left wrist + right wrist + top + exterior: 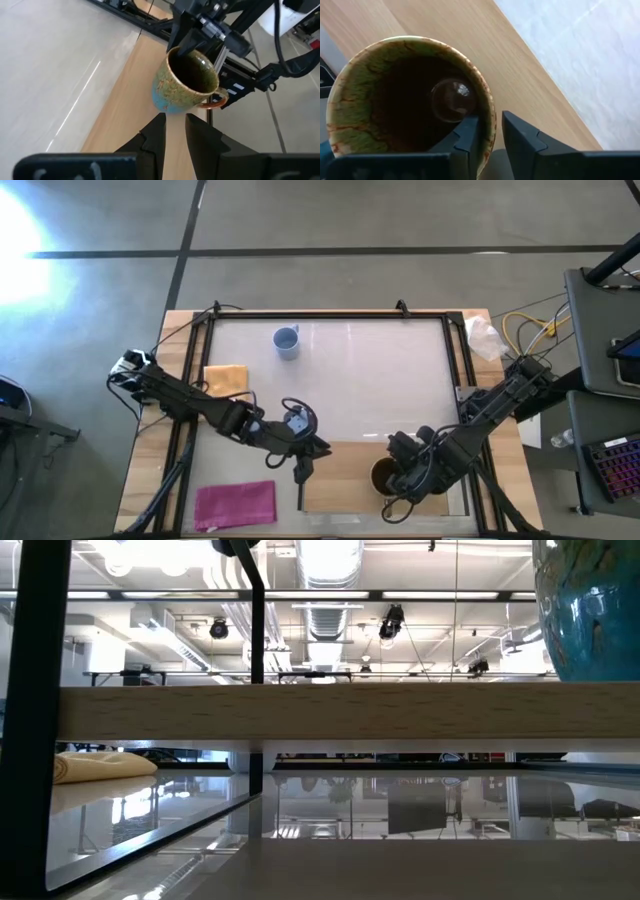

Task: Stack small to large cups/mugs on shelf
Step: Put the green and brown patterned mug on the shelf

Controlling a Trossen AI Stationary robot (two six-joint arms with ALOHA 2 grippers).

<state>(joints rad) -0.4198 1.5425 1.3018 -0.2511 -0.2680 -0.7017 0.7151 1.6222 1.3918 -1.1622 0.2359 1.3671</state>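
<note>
**Brown mug held by its rim over the shelf board**

Brown mug (384,476) sits near the middle of the shelf (340,470) in the high view, with the right gripper (402,476) on it. The left gripper (300,470) lies at the board's left edge, holding nothing. A light blue mug (287,341) stands well apart near the far side of the table (380,370). A yellow cloth (226,379) and a pink cloth (236,504) lie to the left.

Low view: the shelf (340,712) edge crosses the picture as a pale band. A blue-green glazed mug wall (590,605) rises above it at the right. Whether the base touches the board cannot be told.

Left wrist view: the left gripper (174,131) has its fingers close together with a narrow empty gap, pointed at the brown mug (186,82). The yellowish handle (216,99) faces away from the other arm's clamp.

Right wrist view: the right gripper (490,136) pinches the wall of the brown mug (410,100), one finger inside and one outside. This rim hold probably keeps the mug upright and leaves the opening clear. The small round shape inside is the mug's shiny bottom. Judged stage: placing the larger mug as the base of the stack.
</note>
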